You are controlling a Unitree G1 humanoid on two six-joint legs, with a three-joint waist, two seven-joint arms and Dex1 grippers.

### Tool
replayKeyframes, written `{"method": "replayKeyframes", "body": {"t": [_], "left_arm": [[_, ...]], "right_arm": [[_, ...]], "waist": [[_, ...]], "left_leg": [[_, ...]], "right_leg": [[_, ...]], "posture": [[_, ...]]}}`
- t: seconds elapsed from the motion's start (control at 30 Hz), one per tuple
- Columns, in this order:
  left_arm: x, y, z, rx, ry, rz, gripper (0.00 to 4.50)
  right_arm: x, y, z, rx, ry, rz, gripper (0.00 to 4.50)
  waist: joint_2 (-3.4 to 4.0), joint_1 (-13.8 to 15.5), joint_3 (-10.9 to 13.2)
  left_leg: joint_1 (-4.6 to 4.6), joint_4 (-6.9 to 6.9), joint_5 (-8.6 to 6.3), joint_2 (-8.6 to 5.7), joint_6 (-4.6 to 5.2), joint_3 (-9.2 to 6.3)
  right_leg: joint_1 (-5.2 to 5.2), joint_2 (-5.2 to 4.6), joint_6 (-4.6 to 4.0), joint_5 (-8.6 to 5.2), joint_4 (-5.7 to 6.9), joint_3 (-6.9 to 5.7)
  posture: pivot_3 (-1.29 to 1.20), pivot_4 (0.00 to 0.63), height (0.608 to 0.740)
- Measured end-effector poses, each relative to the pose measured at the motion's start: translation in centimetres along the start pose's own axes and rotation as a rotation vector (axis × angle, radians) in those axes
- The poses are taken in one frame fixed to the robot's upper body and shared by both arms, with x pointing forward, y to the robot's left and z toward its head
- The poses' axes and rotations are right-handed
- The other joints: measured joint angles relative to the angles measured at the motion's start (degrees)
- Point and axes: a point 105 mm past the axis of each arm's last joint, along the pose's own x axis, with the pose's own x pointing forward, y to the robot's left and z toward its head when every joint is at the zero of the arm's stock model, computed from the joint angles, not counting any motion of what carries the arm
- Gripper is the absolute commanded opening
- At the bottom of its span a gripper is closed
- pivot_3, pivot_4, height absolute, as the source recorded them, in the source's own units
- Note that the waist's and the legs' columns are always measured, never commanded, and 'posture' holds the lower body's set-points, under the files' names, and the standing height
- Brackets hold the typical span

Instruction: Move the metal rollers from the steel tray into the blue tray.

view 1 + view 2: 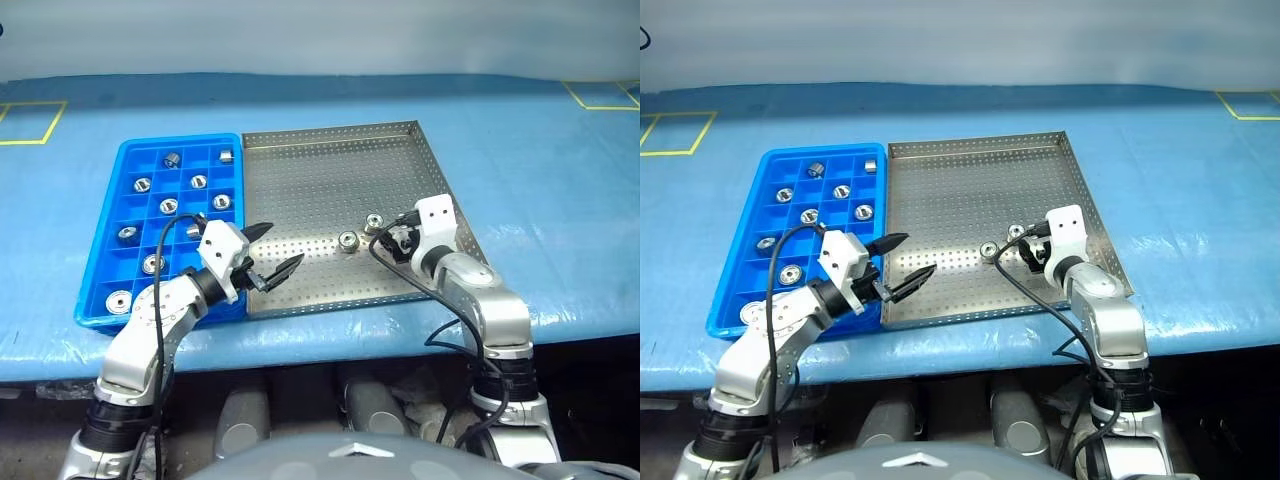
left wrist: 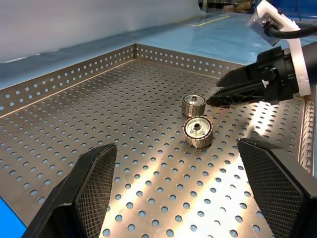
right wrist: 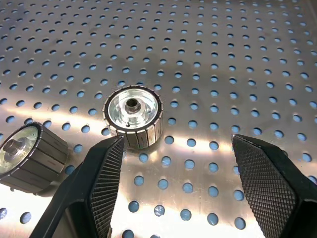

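Left eye view is showing two metal rollers (image 1: pixel 349 241) lying on the steel tray (image 1: pixel 330 160), toward its near right part, side by side and a little apart. The right pincer (image 1: pixel 385 236) is hovering just beside the right-hand roller (image 1: pixel 374 221), while the left pincer (image 1: pixel 272 252) is hanging over the tray's near left corner, well apart from both, its fingers spread wide and holding nothing. Several more rollers are sitting in compartments of the blue tray (image 1: pixel 112 215), which is lying against the steel tray's left side on the blue surface (image 1: pixel 560 180).

Left wrist view is showing the pair of rollers ahead of the open left pincer (image 2: pixel 178 168), each resting tilted on the tray floor.

Right wrist view is showing one roller (image 3: pixel 132 116) just past the tip of one finger of the right pincer (image 3: pixel 173 173), its axis pointing up and leaning slightly. The second roller (image 3: pixel 29 156) is lying off to the side, tipped further over. This pincer is standing open and empty.
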Motion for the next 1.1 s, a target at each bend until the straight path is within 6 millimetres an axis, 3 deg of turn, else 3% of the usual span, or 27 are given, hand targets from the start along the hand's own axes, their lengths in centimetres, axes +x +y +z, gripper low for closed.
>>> {"method": "replayKeyframes", "body": {"t": [0.33, 0.53, 0.63, 0.77, 0.97, 1.1], "left_arm": [[0.0, -0.2, -0.5, -0.009, 0.0, 0.02, 4.29], [0.0, -0.2, -0.4, -0.012, -0.006, 0.026, 4.29], [0.1, -0.1, -0.3, -0.01, -0.009, 0.028, 4.29], [0.0, 0.0, -0.3, -0.007, -0.011, 0.038, 4.29], [-0.3, 0.5, -0.1, -0.003, -0.026, 0.068, 4.29], [-1.2, 1.1, -0.5, -0.01, -0.028, 0.123, 4.29]], "right_arm": [[1.1, 1.0, 1.0, -0.015, -0.022, 0.05, 3.67], [2.6, 1.0, 0.4, 0.011, -0.002, 0.061, 3.67], [3.3, 0.7, 0.0, 0.029, 0.009, 0.048, 3.1], [3.6, 0.0, 0.0, 0.054, -0.006, 0.019, 1.84], [3.6, 0.0, 0.3, 0.034, -0.014, 0.023, 1.74], [3.4, 1.8, 3.1, -0.046, -0.092, 0.077, 1.74]], "waist": [[0.0, 0.59, 0.0], [0.0, 0.61, 0.0], [0.0, 0.63, 0.0], [0.0, 0.78, 0.0], [0.0, 0.84, 0.0], [0.04, 0.62, 0.02]], "left_leg": [[-0.01, 0.02, 0.0, 0.0, 0.0, 0.0], [-0.01, 0.02, 0.0, -0.01, 0.01, 0.0], [-0.02, 0.02, 0.0, -0.01, 0.01, 0.01], [-0.02, 0.02, 0.0, -0.01, 0.01, 0.0], [-0.02, 0.02, 0.0, -0.01, 0.01, 0.01], [-0.01, 0.01, 0.0, 0.01, 0.01, 0.05]], "right_leg": [[0.01, 0.0, 0.03, 0.02, -0.01, 0.02], [0.01, 0.0, 0.05, 0.03, 0.0, 0.02], [0.01, 0.0, 0.05, 0.04, 0.0, 0.02], [0.01, 0.0, 0.06, 0.05, 0.0, 0.03], [0.01, 0.0, 0.06, 0.05, 0.0, 0.04], [-0.04, 0.02, 0.06, 0.05, 0.06, 0.07]], "posture": [[0.02, 0.15, 0.74], [0.03, 0.15, 0.74], [0.04, 0.15, 0.74], [0.04, 0.15, 0.74], [0.07, 0.15, 0.74], [0.11, 0.15, 0.74]]}}
